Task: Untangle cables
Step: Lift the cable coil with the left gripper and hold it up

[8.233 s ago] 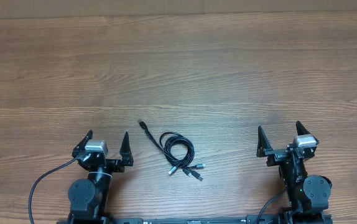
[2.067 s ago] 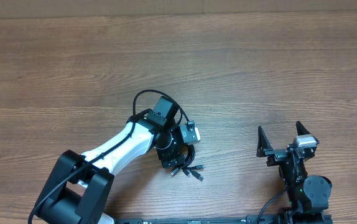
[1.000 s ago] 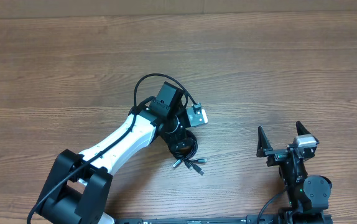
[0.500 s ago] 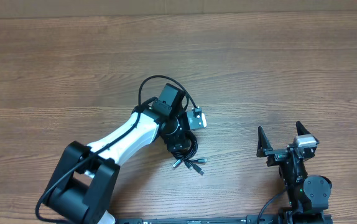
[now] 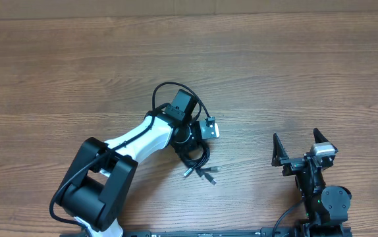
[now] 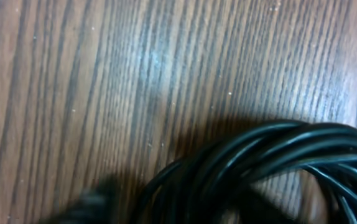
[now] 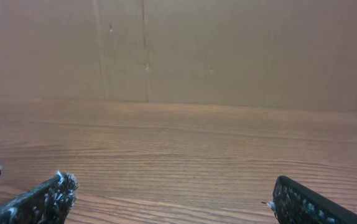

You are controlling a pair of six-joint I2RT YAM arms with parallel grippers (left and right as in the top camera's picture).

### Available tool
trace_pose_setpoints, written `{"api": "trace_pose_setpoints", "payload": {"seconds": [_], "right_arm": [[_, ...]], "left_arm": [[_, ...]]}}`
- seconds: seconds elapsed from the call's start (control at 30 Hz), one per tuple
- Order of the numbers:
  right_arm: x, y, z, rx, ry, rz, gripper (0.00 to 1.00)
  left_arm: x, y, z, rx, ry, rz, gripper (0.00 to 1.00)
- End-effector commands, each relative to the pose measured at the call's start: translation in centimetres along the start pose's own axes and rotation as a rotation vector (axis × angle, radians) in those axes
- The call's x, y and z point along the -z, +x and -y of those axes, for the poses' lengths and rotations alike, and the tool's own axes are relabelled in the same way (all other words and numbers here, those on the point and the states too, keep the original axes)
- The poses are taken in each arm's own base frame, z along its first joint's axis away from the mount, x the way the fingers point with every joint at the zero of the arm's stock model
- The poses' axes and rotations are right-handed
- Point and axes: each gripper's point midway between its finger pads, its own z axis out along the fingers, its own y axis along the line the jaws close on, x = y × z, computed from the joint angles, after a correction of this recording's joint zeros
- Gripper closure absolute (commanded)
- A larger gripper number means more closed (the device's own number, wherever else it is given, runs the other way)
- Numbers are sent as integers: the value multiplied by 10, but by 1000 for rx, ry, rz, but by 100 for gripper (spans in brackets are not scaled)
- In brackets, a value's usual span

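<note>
The cables (image 5: 197, 157) lie as a small black coil on the wooden table, with silvery plug ends (image 5: 203, 173) fanned out toward the front. My left gripper (image 5: 190, 146) is pressed down onto the coil's top edge, its fingertips hidden under the wrist. In the left wrist view the black cables (image 6: 259, 155) fill the lower frame, running down between the jaws; one blurred dark finger (image 6: 85, 205) shows at bottom left. My right gripper (image 5: 296, 146) rests open at the front right, far from the cables, its fingers (image 7: 41, 199) wide apart over bare wood.
The wooden table (image 5: 274, 72) stretches wide behind and to both sides of the coil. The left arm's own thick black cable (image 5: 169, 89) loops above its wrist. A brown wall (image 7: 178, 50) stands behind the table's far edge.
The left arm has moved far to the right and settled on the coil. The coil and plug ends have stayed put. The right arm has not moved.
</note>
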Motion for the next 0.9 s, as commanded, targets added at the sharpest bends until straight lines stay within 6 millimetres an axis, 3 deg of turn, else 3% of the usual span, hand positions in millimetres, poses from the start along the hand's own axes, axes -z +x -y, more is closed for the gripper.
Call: {"api": "trace_pose_setpoints", "payload": {"seconds": [0.0, 0.13, 0.23, 0.33, 0.4, 0.53, 0.7, 0.87], "right_arm": [[0, 1, 2, -6, 11, 5, 0], [0, 1, 2, -6, 11, 5, 0], [0, 1, 2, -6, 11, 5, 0], [0, 1, 2, -6, 11, 5, 0], [0, 1, 2, -6, 11, 5, 0], [0, 1, 2, -6, 11, 5, 0], [0, 1, 2, -6, 11, 5, 0], [0, 1, 2, -6, 11, 5, 0]], "left_arm": [[-11, 9, 1, -5, 11, -39, 96], [-9, 13, -4, 21, -19, -62, 96], [4, 10, -20, 160, -103, -73, 96], [32, -7, -37, 270, -190, -15, 96], [65, -23, -53, 372, -281, 55, 96], [117, -35, -67, 537, -408, 160, 96], [163, -27, -63, 817, -484, 235, 96], [181, -23, -47, 994, -447, 279, 96]]}}
